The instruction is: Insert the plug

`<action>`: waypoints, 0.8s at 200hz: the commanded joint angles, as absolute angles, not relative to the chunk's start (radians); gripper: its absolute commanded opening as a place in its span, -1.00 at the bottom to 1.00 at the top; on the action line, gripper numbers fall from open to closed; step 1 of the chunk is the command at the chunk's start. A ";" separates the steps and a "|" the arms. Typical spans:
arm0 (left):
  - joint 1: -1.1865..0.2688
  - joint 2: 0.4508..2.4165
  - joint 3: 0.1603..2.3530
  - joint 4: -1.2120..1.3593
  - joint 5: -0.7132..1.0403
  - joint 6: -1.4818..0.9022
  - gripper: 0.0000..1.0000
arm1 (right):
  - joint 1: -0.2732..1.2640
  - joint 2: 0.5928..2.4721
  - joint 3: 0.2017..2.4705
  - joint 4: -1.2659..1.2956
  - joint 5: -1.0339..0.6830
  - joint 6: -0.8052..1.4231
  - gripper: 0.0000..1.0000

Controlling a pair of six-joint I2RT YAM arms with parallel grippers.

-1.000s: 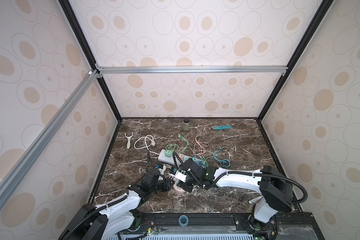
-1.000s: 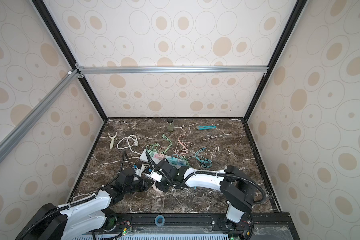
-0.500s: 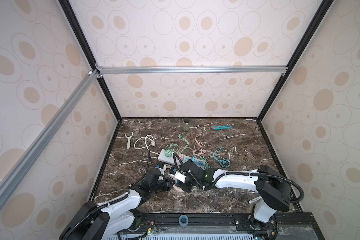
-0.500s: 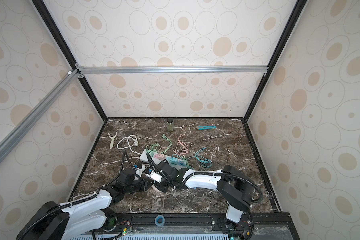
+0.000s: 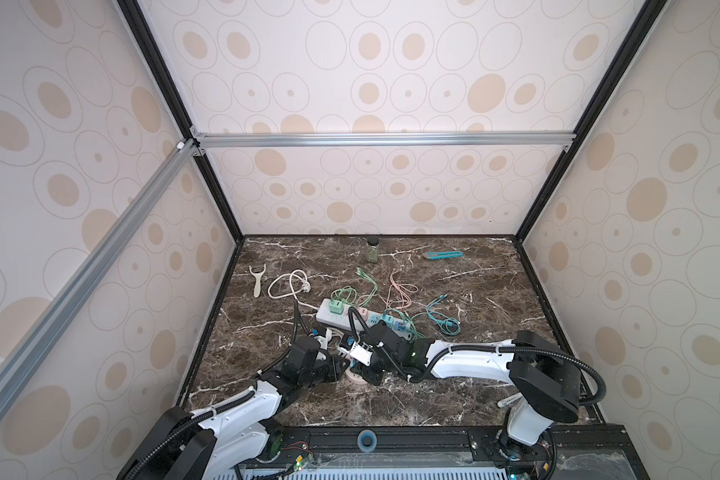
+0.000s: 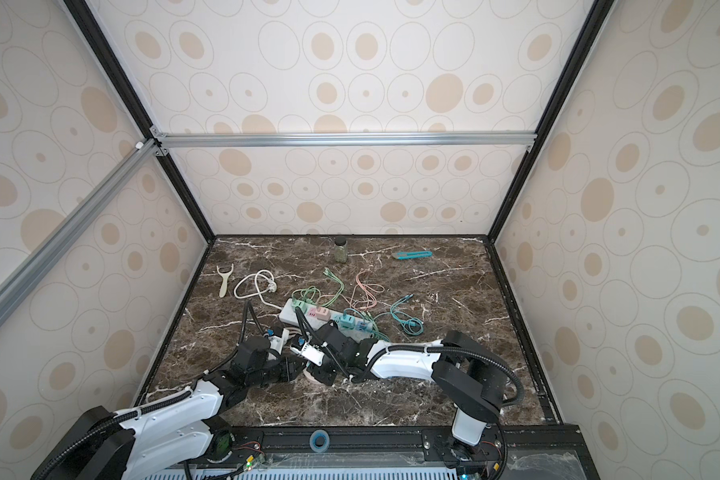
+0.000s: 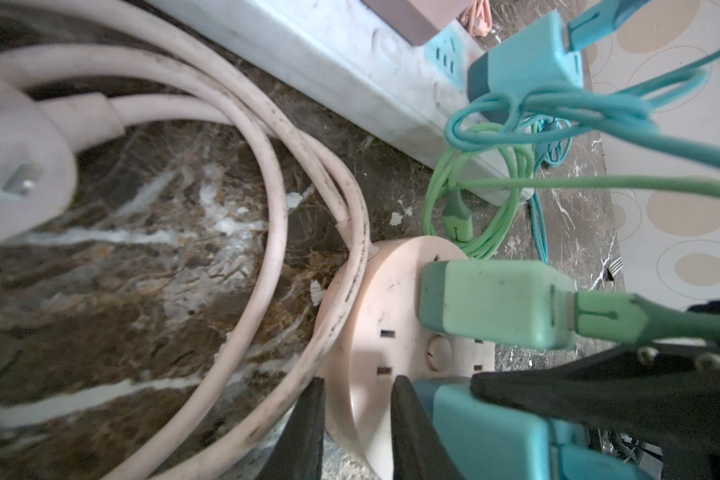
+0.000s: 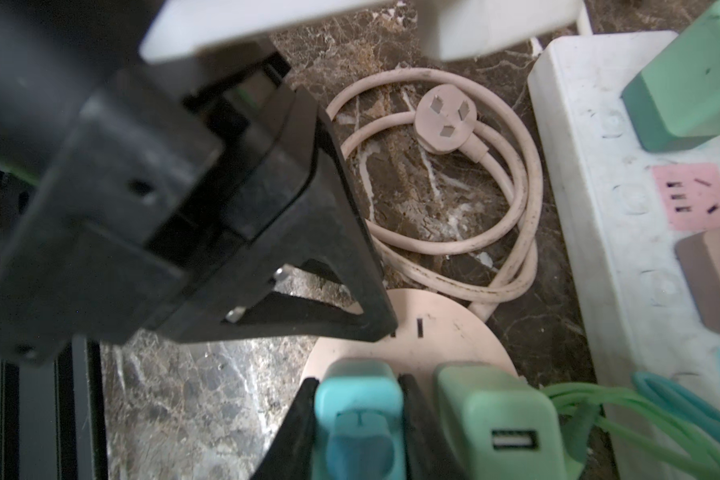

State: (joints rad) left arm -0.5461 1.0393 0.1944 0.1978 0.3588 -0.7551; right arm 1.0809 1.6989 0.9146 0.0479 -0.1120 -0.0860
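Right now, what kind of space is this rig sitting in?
Probably a purpose-built robot test cell, not a real room: wallpapered panels in an aluminium frame, a marble-look tabletop walled on three sides, two arms mounted on its front rail, and a power strip as a prop.

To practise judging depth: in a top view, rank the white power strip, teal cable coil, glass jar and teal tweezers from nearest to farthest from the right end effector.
From the right end effector:
1. White power strip: just behind it.
2. Teal cable coil: behind, to the right.
3. Glass jar: back wall, centre.
4. Teal tweezers: back wall, right.
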 commanded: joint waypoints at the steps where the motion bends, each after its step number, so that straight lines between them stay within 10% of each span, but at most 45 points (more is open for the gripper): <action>1: -0.548 1.029 0.187 0.185 0.337 -0.760 -0.44 | 1.086 1.790 0.802 -0.090 -0.057 -0.065 -1.00; 160: -0.547 0.950 0.220 0.104 0.308 -0.764 -0.41 | 1.085 1.799 0.723 0.004 -0.035 -0.027 -0.95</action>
